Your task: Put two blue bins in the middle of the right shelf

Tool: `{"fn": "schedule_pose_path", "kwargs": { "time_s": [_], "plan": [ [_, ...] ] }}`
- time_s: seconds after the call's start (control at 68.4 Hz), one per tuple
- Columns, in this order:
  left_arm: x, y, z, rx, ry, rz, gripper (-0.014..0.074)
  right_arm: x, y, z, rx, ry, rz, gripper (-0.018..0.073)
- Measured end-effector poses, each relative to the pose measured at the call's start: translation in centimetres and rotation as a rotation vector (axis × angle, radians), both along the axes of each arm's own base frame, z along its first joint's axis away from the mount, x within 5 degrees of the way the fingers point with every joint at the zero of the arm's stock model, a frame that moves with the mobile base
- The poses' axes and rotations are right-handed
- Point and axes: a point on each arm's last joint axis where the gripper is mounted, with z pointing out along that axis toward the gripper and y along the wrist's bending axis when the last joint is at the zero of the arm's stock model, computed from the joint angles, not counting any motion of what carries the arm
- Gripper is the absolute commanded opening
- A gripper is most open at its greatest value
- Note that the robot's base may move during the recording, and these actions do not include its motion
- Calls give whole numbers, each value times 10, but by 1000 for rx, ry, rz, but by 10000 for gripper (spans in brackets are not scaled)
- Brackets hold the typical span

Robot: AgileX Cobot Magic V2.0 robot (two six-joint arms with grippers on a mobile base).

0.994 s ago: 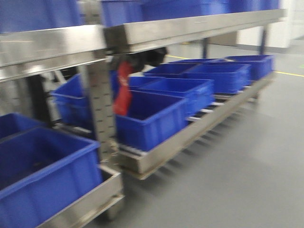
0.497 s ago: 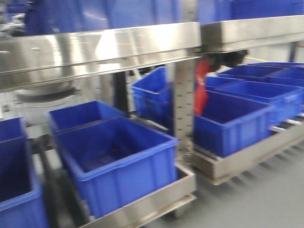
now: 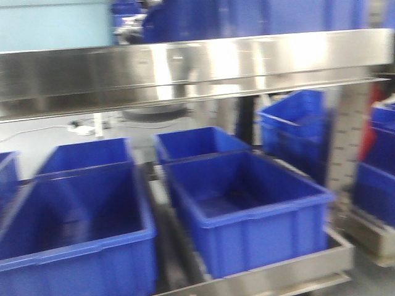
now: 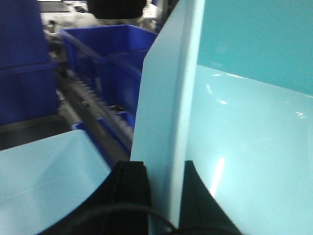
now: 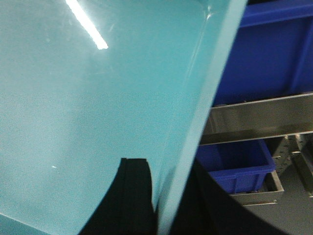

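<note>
Where the smooth, glossy wall of a pale aqua bin (image 4: 244, 147) thickens into a rim, the left pincer (image 4: 161, 171) clamps it between black fingers (image 4: 132, 191). The right pincer (image 5: 166, 171) likewise pinches a slick aqua bin wall (image 5: 98, 98). Ahead, the shelf's brushed-steel rail (image 3: 185, 68) gleams above ribbed royal-blue bins (image 3: 247, 209).

Stainless steel rack (image 3: 185, 71), dark blue bins (image 3: 247, 206) in rows on its lower tier
</note>
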Motion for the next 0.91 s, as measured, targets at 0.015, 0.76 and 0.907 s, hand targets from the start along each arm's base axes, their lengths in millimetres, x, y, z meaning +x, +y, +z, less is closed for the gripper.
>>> {"fn": "schedule_pose_path", "kwargs": {
  "time_s": [0.015,0.76,0.907],
  "plan": [
    [0,0,0,0,0,0,-111,0,0,0,0,0,0,-154],
    [0,0,0,0,0,0,-111,0,0,0,1,1,1,-154],
    [0,0,0,0,-1,0,-111,0,0,0,1,1,1,-154]
  ]
}}
